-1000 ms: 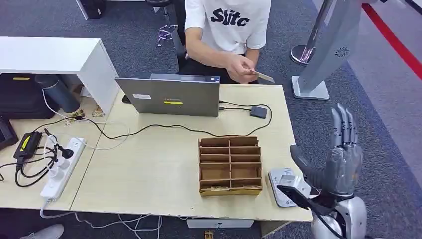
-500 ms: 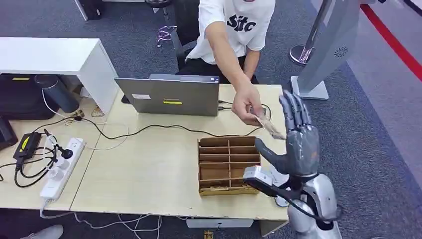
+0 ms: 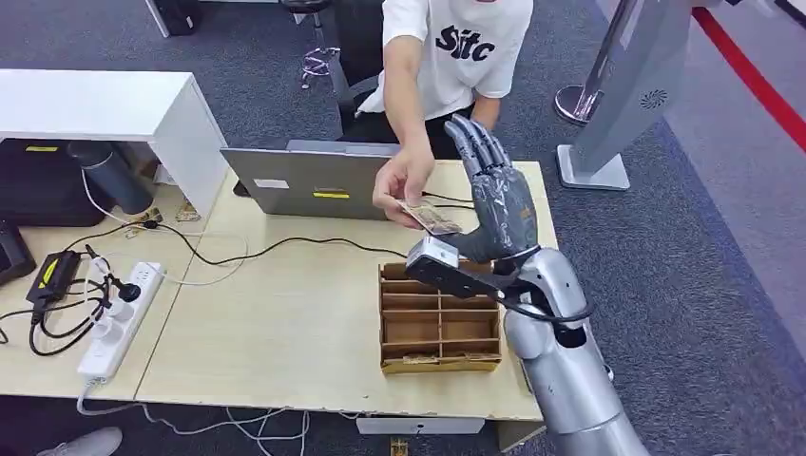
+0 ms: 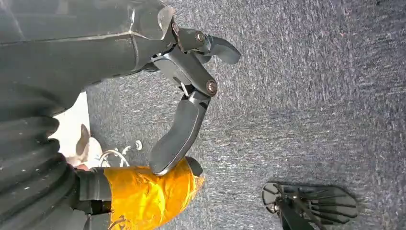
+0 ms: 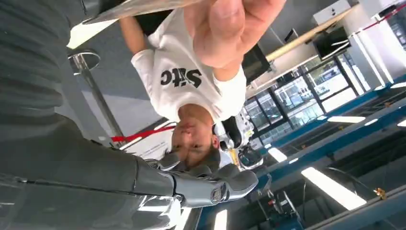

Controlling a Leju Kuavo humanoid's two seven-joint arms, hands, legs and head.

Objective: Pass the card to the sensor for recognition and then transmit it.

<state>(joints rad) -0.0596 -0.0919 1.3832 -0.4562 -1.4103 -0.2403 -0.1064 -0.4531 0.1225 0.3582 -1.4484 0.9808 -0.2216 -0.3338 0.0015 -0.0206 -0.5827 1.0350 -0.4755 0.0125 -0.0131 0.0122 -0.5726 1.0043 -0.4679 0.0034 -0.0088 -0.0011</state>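
Card [image 3: 430, 218] in person's hand [image 3: 403, 182], just beside right robot hand [image 3: 494, 204] thumb; robot hand released, fingers spread, empty.

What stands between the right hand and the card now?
Nothing visible. The person's hand holds the card out right beside the raised right hand, whose fingers are spread, above the desk. The wooden organizer lies lower and nearer the robot, out of the way.
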